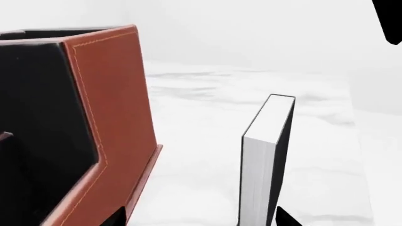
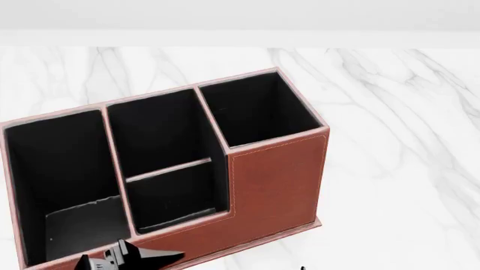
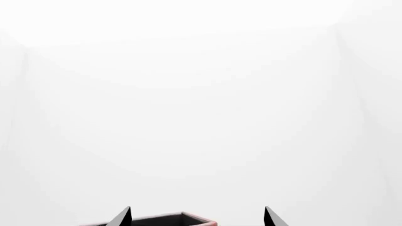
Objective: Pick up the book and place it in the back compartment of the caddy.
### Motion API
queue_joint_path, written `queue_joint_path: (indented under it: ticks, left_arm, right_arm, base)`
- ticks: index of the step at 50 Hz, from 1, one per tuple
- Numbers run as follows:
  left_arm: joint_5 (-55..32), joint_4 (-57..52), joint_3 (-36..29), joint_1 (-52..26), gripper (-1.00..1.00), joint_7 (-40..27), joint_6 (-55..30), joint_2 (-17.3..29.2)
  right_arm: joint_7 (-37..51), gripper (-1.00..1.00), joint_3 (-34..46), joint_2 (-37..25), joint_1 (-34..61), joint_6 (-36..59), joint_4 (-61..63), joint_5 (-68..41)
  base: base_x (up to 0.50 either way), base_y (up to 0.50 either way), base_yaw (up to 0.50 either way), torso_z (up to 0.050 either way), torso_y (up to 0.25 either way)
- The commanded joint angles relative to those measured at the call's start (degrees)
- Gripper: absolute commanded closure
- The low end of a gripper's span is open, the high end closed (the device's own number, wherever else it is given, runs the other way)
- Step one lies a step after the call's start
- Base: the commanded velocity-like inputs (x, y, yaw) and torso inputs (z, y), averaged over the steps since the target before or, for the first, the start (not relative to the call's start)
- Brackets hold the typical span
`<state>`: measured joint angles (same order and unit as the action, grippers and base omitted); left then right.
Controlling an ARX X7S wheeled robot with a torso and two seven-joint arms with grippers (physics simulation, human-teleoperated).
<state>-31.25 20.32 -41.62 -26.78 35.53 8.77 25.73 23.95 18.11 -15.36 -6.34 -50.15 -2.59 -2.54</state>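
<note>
Two right gripper (image 3: 197, 217) fingertips stand apart, empty, in front of the caddy (image 3: 154, 219); we see the book (image 1: 267, 160) upright beside the caddy; left gripper's state unclear.

Reddish-brown caddy (image 2: 274, 174), black book (image 1: 284, 141), white-veined marble table (image 2: 390, 112)

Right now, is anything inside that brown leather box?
The caddy shows only black lining in its four cells. The cell floors nearest the camera are partly hidden. The book stands upright outside, on the marble table.
</note>
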Motion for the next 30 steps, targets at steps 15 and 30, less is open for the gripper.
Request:
queue_joint_path:
  ticks: [15, 30]
  left_arm:
    - [0.99, 5.87, -2.00, -3.31, -1.00, 2.69, 0.38, -5.31]
    - [2.01, 7.65, -3.34, -5.04, -1.00, 3.25, -0.25, -7.53]
  right_arm:
    - [0.54, -1.00, 0.25, -0.26, 0.15, 0.27, 0.17, 0.21]
    - [0.75, -1.00, 0.42, -0.56, 0.31, 0.24, 0.10, -0.17]
  base:
    - [0.00, 0.00, 0.00, 0.000, 0.000]
    - [0.00, 0.00, 0.00, 0.000, 0.000]
